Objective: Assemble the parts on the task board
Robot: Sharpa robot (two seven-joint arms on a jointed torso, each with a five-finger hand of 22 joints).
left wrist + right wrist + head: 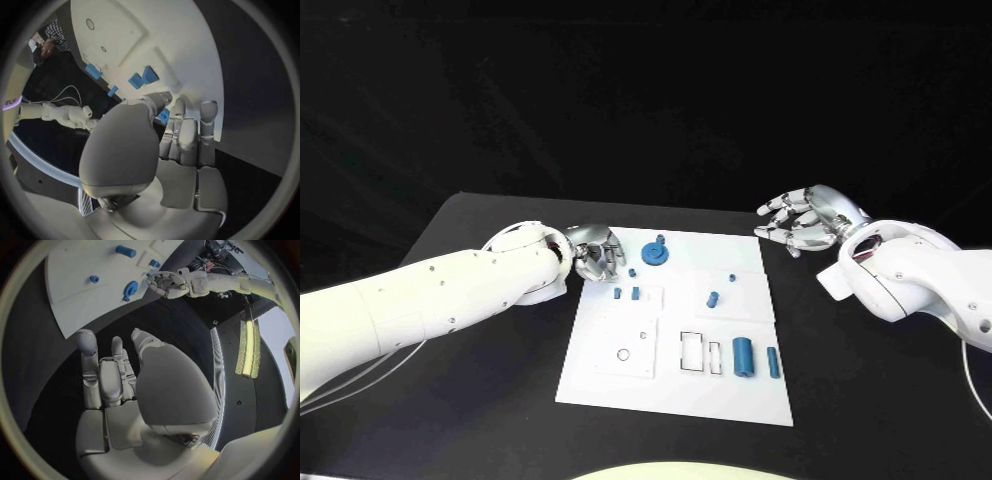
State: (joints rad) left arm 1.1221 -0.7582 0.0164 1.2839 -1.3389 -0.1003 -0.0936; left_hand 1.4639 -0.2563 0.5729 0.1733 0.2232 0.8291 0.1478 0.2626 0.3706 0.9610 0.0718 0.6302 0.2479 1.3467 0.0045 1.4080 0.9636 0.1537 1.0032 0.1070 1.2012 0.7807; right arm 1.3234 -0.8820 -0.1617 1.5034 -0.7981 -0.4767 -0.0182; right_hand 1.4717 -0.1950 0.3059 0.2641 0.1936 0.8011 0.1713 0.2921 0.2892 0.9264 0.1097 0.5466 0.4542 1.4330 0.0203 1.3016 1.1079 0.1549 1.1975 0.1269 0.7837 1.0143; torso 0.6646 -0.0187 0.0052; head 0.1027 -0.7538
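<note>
The white task board (pixel 678 385) lies mid-table with blue parts on it. A round gear-like part (pixel 656 252) is near its far edge, two small blocks (pixel 626 293) sit left of centre, and two cylinders (pixel 743 355) lie at the near right. My left hand (pixel 596 250) hovers at the board's far left corner with its fingers curled down. A small blue part (pixel 164 116) shows between its thumb and fingers (pixel 187 132); whether it is pinched is unclear. My right hand (pixel 802 222) is raised off the board's far right corner, fingers apart and holding nothing.
Black table (pixel 862 380) surrounds the board on all sides. Rectangular outlines and a small hole (pixel 622 354) mark the board's near half. More small blue parts (pixel 714 297) lie near its middle. In the right wrist view, the left hand (pixel 165 282) sits beside the gear (pixel 131 288).
</note>
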